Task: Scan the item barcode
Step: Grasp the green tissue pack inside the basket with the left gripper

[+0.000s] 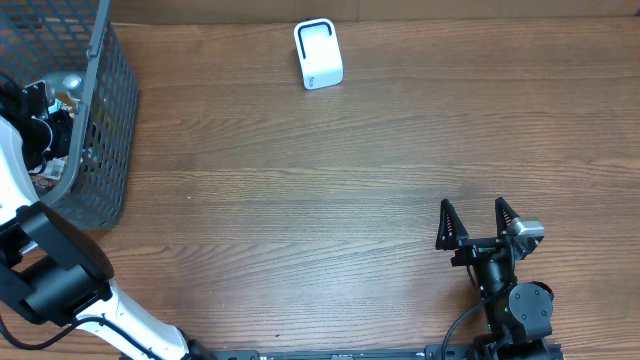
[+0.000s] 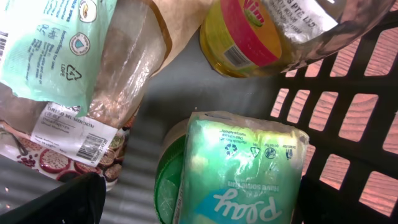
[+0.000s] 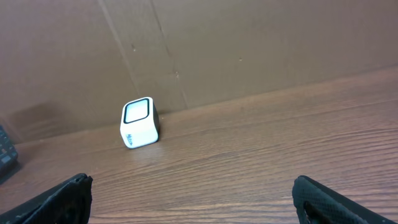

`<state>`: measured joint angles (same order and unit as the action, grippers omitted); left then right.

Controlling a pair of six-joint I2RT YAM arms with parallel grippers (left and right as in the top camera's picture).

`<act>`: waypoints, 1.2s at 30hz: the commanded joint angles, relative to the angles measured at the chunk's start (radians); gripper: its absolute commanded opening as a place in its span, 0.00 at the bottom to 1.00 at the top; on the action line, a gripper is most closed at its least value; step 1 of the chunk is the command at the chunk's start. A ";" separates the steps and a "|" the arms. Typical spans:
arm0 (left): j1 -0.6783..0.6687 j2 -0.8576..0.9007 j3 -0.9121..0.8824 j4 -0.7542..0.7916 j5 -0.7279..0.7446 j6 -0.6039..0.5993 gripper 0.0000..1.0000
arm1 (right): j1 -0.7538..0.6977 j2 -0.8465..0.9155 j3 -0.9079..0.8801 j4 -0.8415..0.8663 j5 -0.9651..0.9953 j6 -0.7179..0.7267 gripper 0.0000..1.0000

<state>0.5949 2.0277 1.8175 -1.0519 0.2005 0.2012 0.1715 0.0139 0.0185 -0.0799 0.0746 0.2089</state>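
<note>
Inside the mesh basket (image 1: 105, 130) at the left edge of the worktop (image 1: 300, 200), the left tool (image 2: 199, 186) is held released, its fingers spread wide to either side of a green soft pack (image 2: 242, 168) printed "Play"; nothing is clamped. This pack is judged to be the item to be picked. It lies beside a yellow tub with a red label (image 2: 245, 37) and a dried-mushroom bag (image 2: 68, 134). No barcode is seen on the pack's upper face. The pack should be taken across its narrow width, centred, and squeezed only lightly, since the wrapper is likely to yield. Neighbouring bags should be kept out of the fingers. The white barcode scanner (image 1: 318, 54) stands at the far edge of the worktop, well apart from the basket; the coded face is to be turned toward its window. The right tool (image 1: 472, 205) rests released near the front edge, grasping nothing
</note>
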 commanded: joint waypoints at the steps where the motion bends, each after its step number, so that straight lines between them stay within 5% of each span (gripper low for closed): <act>1: -0.018 0.014 -0.010 0.003 0.008 0.031 1.00 | -0.003 -0.010 -0.011 0.003 -0.006 -0.005 1.00; 15: -0.020 0.014 -0.045 0.037 0.005 0.031 1.00 | -0.003 -0.010 -0.011 0.003 -0.006 -0.005 1.00; 28: -0.019 0.014 -0.245 0.232 -0.002 0.031 1.00 | -0.003 -0.010 -0.011 0.003 -0.006 -0.005 1.00; 36: -0.019 0.014 -0.246 0.245 -0.002 0.031 0.77 | -0.003 -0.010 -0.011 0.003 -0.006 -0.005 1.00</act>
<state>0.5884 2.0277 1.5833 -0.8070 0.1940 0.2173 0.1715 0.0139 0.0185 -0.0803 0.0746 0.2085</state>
